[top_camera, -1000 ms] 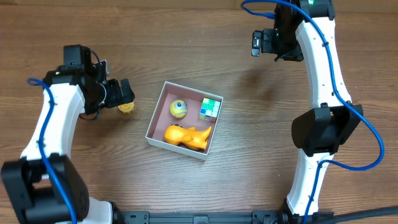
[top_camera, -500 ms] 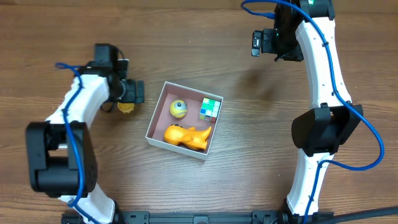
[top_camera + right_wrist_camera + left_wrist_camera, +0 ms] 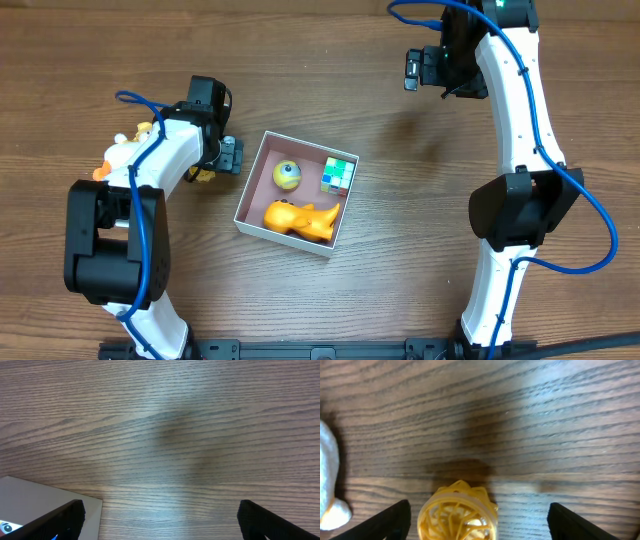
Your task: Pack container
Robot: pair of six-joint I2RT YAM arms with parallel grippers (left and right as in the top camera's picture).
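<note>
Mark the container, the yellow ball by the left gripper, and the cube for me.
container (image 3: 305, 190), overhead view, on its bare inside floor
yellow ball (image 3: 457, 512), left wrist view, on the middle of its lattice
cube (image 3: 338, 174), overhead view, on its top face

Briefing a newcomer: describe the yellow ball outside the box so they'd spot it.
Find the white-walled container mid-table; look just past its left wall. The yellow lattice ball lies there on wood, hollow and cage-like, unlike the white toy beside it.
</note>
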